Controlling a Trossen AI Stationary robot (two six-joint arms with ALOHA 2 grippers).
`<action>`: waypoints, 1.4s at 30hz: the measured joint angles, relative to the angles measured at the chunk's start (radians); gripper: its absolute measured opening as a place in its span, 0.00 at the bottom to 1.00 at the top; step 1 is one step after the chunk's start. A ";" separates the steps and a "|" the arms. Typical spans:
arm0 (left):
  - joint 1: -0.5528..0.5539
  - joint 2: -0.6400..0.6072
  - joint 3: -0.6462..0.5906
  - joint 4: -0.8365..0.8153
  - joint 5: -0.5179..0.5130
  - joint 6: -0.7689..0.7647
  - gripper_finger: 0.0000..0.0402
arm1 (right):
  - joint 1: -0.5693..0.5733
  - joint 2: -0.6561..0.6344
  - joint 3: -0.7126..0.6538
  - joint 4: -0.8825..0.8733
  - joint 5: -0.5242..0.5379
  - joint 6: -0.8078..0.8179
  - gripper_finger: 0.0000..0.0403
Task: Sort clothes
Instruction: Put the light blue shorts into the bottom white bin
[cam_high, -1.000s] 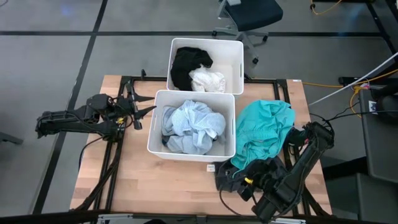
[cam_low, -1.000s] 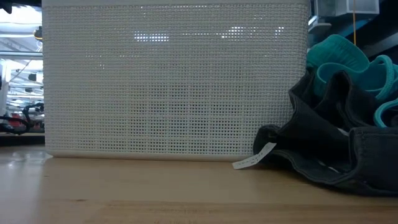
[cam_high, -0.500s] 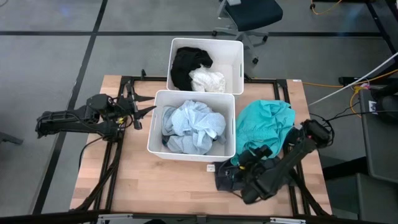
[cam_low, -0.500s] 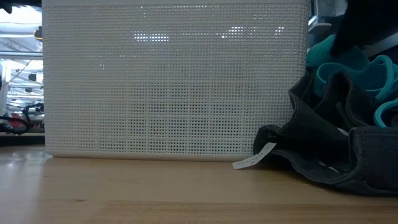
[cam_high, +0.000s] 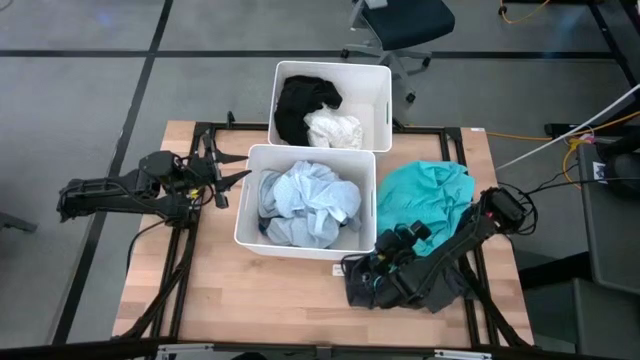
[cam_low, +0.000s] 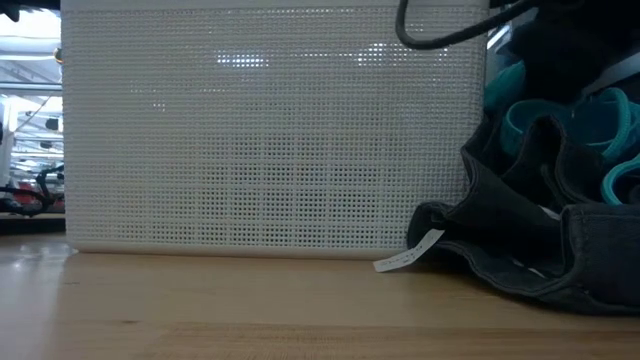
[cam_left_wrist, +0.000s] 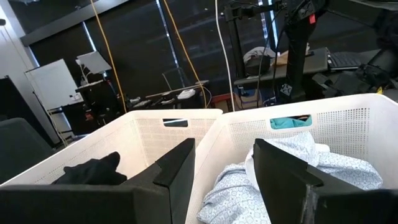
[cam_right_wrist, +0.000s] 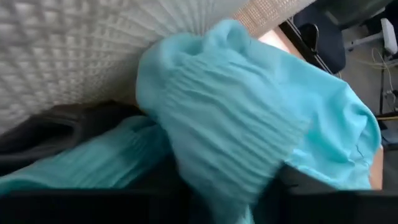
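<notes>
the right gripper (cam_high: 372, 280) is down low at the lower right of the high view, buried in the heap where the teal garment (cam_high: 425, 205) meets the dark grey garment (cam_high: 400, 285), tight against the near bin (cam_high: 247, 215); whether its claw has clenched on cloth i cannot tell, the fingers are lost in fabric. the right wrist view is filled with teal cloth (cam_right_wrist: 249, 137), a strip of dark grey (cam_right_wrist: 56, 130) beside it and the bin's mesh wall (cam_right_wrist: 81, 43) just behind. in the low view the dark grey garment (cam_low: 530, 250) slumps at the right edge with teal folds (cam_low: 560, 125) on top and a small white tag (cam_low: 410, 252) on the wood. light blue clothes (cam_high: 310, 203) fill the near bin at centre frame; the far bin (cam_high: 380, 105) above it holds a black garment (cam_high: 300, 103) and a white one (cam_high: 335, 130). the left gripper (cam_high: 235, 180) waits at mid left, claw parted and holding nothing, pointing at the near bin's side.
</notes>
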 joint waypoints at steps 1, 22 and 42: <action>0.000 0.000 0.000 0.000 0.000 0.000 0.37 | 0.000 -0.001 0.000 -0.005 -0.012 -0.001 0.29; 0.000 0.000 0.000 -0.001 0.000 0.000 0.37 | 0.016 -0.230 0.130 -0.056 0.176 0.037 0.02; 0.000 0.000 0.000 0.000 0.000 0.001 0.37 | -0.136 -0.317 0.612 -0.033 0.606 -0.490 0.02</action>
